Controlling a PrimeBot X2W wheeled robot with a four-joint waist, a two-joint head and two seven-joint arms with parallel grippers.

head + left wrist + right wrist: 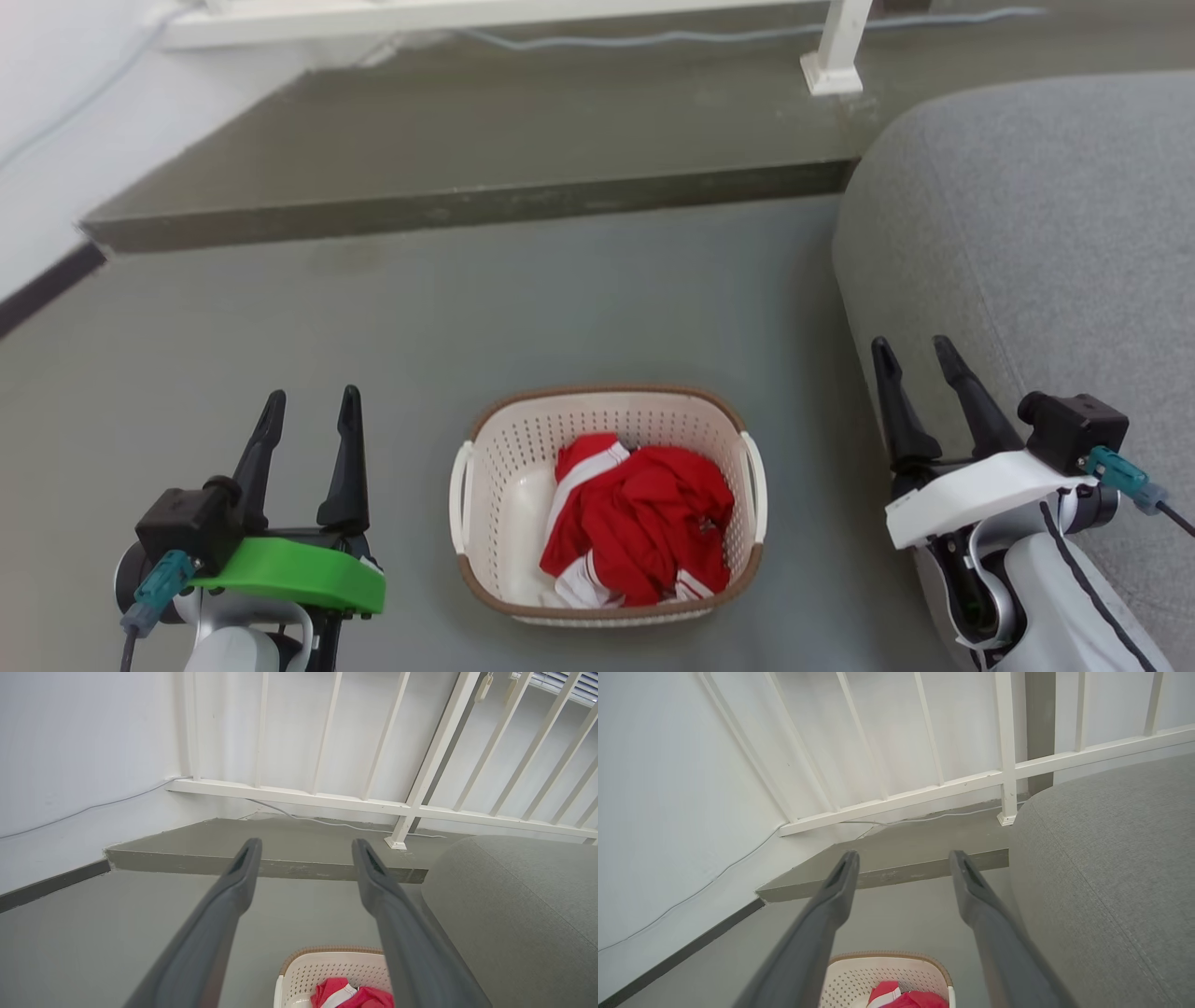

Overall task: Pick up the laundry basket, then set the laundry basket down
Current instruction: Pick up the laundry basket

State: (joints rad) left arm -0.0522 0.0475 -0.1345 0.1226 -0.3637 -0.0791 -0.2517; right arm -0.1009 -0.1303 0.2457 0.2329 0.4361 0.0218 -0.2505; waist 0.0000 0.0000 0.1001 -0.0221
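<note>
The laundry basket (504,467), cream-white and perforated with a brown rim and two white side handles, stands on the grey floor low in the head view, with a red and white garment (644,523) bundled inside. My left gripper (313,401) hovers open to the basket's left, well apart from it. To the basket's right my right gripper (915,353) is open too, beside the sofa. Both hold nothing. The basket's far rim (327,952) peeks in at the bottom of the left wrist view, and the basket (878,970) also shows at the bottom of the right wrist view.
A grey sofa (1046,243) fills the right side, close to my right arm. A low grey step (467,210) runs across beyond the basket, with a white railing post (836,56) and a cable on it. A white wall (56,140) lies to the left.
</note>
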